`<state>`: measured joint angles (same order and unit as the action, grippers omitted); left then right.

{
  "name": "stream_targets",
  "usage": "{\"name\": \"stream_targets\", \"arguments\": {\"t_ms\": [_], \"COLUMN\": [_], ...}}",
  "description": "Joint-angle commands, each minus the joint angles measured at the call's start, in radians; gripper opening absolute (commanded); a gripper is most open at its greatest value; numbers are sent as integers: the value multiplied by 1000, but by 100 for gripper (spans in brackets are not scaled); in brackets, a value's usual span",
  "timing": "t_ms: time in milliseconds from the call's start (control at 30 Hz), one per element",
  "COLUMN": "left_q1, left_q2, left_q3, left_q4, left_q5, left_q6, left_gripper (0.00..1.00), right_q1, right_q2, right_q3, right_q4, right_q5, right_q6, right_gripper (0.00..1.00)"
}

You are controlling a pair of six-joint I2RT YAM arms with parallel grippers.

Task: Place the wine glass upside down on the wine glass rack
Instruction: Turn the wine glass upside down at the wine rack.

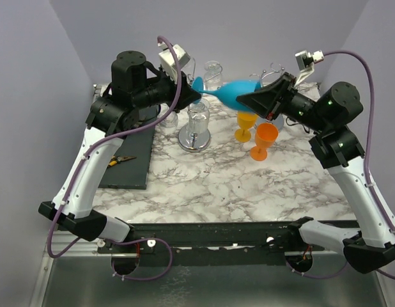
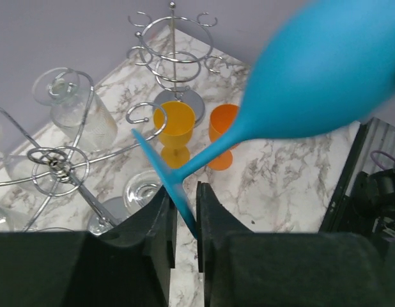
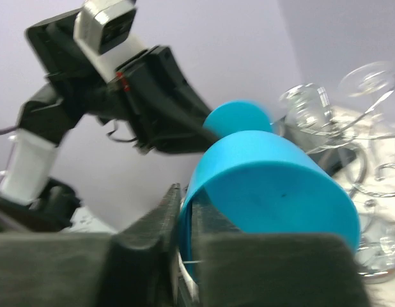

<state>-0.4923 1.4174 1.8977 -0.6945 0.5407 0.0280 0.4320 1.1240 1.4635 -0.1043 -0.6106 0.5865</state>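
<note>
Blue wine glass (image 1: pixel 239 93) held sideways in the air between both my claws, over the worktop (image 1: pixel 204 185).
My left claw (image 2: pixel 183 192) pinches the edge of its foot, and my right claw (image 3: pixel 188 198) pinches the bowl's rim. A yellow goblet (image 1: pixel 246 123) and an orange goblet (image 1: pixel 264 139) stand below, with the chrome wine glass rack (image 1: pixel 193 138) just beside them.

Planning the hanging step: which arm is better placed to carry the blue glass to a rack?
Probably left: the left gripper pinches the blue glass by its foot, with the loaded rack right beside it.
</note>
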Motion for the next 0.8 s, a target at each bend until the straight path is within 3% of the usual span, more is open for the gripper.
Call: {"name": "stream_targets", "arguments": {"t_ms": [0,67,167,333,533,633,767], "left_q1": [-3,-3,-3,-3,-4,-5,-8], "left_q2": [-19,-23,-36,-90,-204,-252,-292], "left_q3": [13,16,17,-26,-160,-215,-258], "left_q4": [13,18,32,77,145,166,184], "left_q5": [-17,-36,-73,-95,-11,59,137], "left_q6": [53,89,176,388,648,732,780], "left_gripper": [10,1,0,0,0,0,0], "right_q1": [1,1,2,2,2,2,1], "right_q2": [-37,-51,-67,-84,-68,-64,-57], "right_q3": [-39,-52,-50,26,174,169,58], "right_q4": [87,47,-82,-421,-689,-641,-443], "right_q5": [-71,-69,-79,-90,49,52,-87], "right_q6": [17,-4,-60,-227,-369,-361,-289], "right_gripper": [36,62,99,100,100,100,100]}}
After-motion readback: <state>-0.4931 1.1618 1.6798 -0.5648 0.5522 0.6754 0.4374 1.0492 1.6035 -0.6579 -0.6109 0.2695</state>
